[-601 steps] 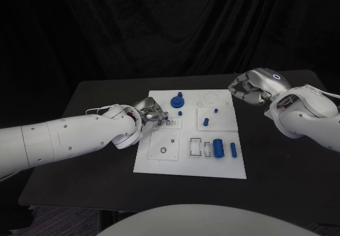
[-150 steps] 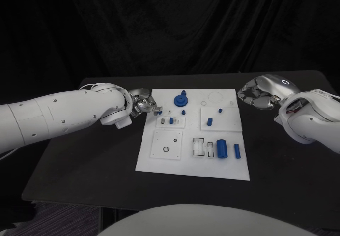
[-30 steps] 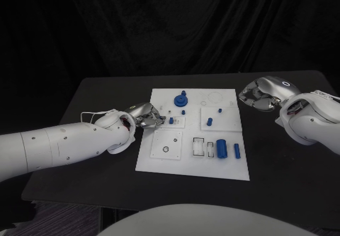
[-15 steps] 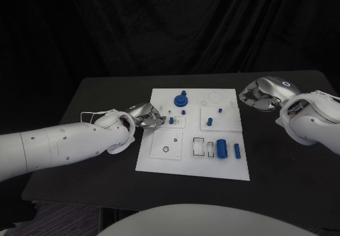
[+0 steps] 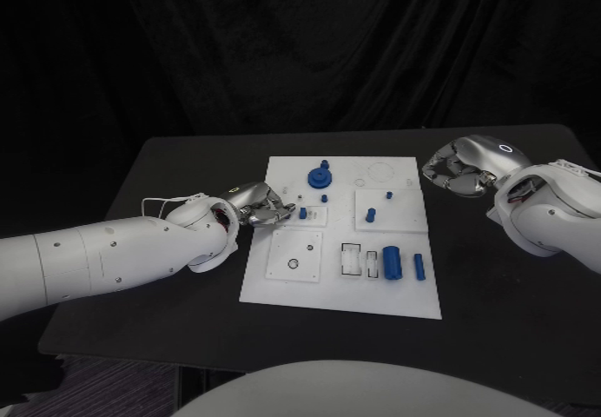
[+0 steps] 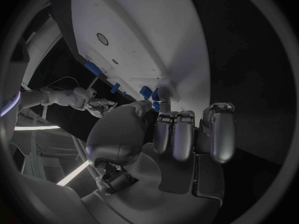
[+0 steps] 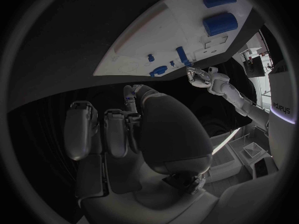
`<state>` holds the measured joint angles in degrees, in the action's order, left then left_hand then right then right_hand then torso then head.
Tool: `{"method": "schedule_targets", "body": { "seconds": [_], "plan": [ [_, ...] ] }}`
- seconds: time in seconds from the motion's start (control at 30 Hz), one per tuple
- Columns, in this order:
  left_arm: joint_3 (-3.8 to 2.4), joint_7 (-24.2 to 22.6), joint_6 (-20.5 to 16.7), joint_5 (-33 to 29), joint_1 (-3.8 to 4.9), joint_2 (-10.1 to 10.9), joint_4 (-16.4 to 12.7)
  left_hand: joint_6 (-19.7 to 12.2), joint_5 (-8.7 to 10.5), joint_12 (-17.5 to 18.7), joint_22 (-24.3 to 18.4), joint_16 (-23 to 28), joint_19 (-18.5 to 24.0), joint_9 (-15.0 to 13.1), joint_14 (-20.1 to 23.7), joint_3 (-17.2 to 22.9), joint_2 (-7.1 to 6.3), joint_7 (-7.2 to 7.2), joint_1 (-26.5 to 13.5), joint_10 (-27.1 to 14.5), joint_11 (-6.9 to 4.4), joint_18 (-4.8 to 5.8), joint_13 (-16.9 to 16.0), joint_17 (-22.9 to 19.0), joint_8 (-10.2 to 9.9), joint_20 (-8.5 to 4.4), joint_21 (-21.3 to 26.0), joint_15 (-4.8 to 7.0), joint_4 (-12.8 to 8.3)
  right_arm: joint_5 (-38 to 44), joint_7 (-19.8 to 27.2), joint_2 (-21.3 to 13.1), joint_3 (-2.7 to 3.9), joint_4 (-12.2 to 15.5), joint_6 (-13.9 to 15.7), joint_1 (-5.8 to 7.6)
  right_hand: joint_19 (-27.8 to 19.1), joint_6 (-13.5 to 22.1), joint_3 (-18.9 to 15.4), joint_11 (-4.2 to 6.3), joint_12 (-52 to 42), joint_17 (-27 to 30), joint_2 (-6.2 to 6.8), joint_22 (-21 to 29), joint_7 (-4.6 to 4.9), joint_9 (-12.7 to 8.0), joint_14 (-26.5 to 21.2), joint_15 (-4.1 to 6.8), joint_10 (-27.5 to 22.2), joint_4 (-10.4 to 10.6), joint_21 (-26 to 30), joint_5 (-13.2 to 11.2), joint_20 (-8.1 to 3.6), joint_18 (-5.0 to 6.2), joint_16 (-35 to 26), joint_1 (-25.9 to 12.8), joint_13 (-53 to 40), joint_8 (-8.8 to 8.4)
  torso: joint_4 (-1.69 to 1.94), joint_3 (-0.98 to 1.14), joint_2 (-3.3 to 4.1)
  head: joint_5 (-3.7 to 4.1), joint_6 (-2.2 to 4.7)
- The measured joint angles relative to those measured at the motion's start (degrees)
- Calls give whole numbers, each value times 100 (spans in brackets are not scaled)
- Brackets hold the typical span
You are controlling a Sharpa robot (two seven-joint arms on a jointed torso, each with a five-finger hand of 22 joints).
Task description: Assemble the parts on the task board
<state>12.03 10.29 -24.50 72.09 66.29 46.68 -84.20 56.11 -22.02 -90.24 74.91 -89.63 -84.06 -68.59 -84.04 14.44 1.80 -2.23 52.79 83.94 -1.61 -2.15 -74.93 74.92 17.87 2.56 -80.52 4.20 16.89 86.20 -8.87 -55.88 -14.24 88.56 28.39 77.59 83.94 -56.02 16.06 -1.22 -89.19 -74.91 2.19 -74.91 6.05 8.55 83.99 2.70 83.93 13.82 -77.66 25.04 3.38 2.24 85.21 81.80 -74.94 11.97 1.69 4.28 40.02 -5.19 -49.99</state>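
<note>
The white task board (image 5: 291, 282) lies mid-table. My left hand (image 5: 260, 207) is at the board's left edge. Its thumb and a finger are closed just beside a small blue peg (image 5: 302, 212) standing in the board, which the left wrist view shows beyond the fingertips (image 6: 156, 104). My right hand (image 5: 457, 169) hovers off the board's right edge with its fingers curled in and nothing in them. A blue round part (image 5: 318, 178) stands at the far end. Two blue cylinders (image 5: 391, 261) lie near the front right.
More small blue pegs (image 5: 372, 214) stand in the board's middle and right blocks. A white block with a round hole (image 5: 292, 258) and two rectangular slots (image 5: 349, 259) sit at the near half. Black table (image 5: 163, 287) surrounds the board.
Over the last second nothing has visibly moved. Five seconds ago my left hand was farther back along the board's left edge; it has since come nearer, to the peg.
</note>
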Motion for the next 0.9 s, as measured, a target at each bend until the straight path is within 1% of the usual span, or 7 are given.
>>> {"method": "schedule_targets", "body": {
  "seconds": [0.07,0.23,0.3,0.43,0.63,0.77,0.9],
  "plan": [
    [0,-1,-4,0,-1,0,2,0,216,0,0,0,0,23,0,-213,126,0,-363,0,0,0,0,0,0,0,0,0,2,0,-3,2,0,-1,-4,0,0,0,0,0,0,0,0,0,0,0,0,0,0,0,0,0,0,0,0,0,0,0,0,0,0,-5,0],
    [6,-33,-68,0,-11,2,5,-31,715,0,0,0,0,60,0,-694,377,-31,-921,8,8,0,0,0,11,0,0,0,2,0,-9,1,0,-2,-12,-1,0,0,0,0,0,0,0,0,0,0,0,0,0,0,0,0,0,0,0,0,1,0,0,-1,0,-10,0],
    [11,-66,-148,0,-20,5,5,-55,752,0,0,0,0,73,0,-749,383,-55,-925,18,18,1,0,0,10,0,0,0,-6,0,-12,-3,0,-2,-16,-1,0,0,0,0,0,0,0,0,0,0,0,0,0,0,0,0,0,0,0,0,1,0,0,-1,0,-13,0],
    [19,-150,-363,0,-35,30,0,-95,481,0,0,0,0,28,0,-883,321,-53,-585,18,18,0,0,0,11,0,-45,0,-30,0,-17,-12,0,-2,-23,-1,0,0,16,0,26,0,0,0,0,0,0,0,0,-16,0,0,0,0,-26,0,1,0,0,-2,0,-15,0],
    [16,-257,-681,10,-30,132,-104,-64,223,0,0,0,0,-47,0,-960,272,-22,-154,18,18,0,0,0,123,0,-68,0,-13,0,-27,-18,0,-2,-35,-2,0,0,16,0,26,0,0,0,0,0,0,0,0,-16,0,0,0,0,-26,0,1,0,1,-3,1,-26,0],
    [17,-247,-762,60,27,203,-182,-64,121,0,0,0,0,-127,0,-1000,259,-22,8,18,18,0,0,0,188,0,-68,0,-22,0,-38,-18,0,-2,-44,-2,0,0,16,0,25,0,0,0,0,0,0,0,0,-16,0,0,0,0,-26,0,1,0,3,-3,1,-27,0],
    [15,-162,-719,113,96,238,-234,-94,15,0,0,0,0,-199,0,-1000,208,8,339,18,18,0,0,0,220,0,-68,0,-22,0,-50,-16,0,-7,-52,-2,0,0,16,0,25,0,0,1,0,0,0,0,0,-16,0,0,0,0,-26,0,2,0,2,-3,1,-27,0]
  ]
}}
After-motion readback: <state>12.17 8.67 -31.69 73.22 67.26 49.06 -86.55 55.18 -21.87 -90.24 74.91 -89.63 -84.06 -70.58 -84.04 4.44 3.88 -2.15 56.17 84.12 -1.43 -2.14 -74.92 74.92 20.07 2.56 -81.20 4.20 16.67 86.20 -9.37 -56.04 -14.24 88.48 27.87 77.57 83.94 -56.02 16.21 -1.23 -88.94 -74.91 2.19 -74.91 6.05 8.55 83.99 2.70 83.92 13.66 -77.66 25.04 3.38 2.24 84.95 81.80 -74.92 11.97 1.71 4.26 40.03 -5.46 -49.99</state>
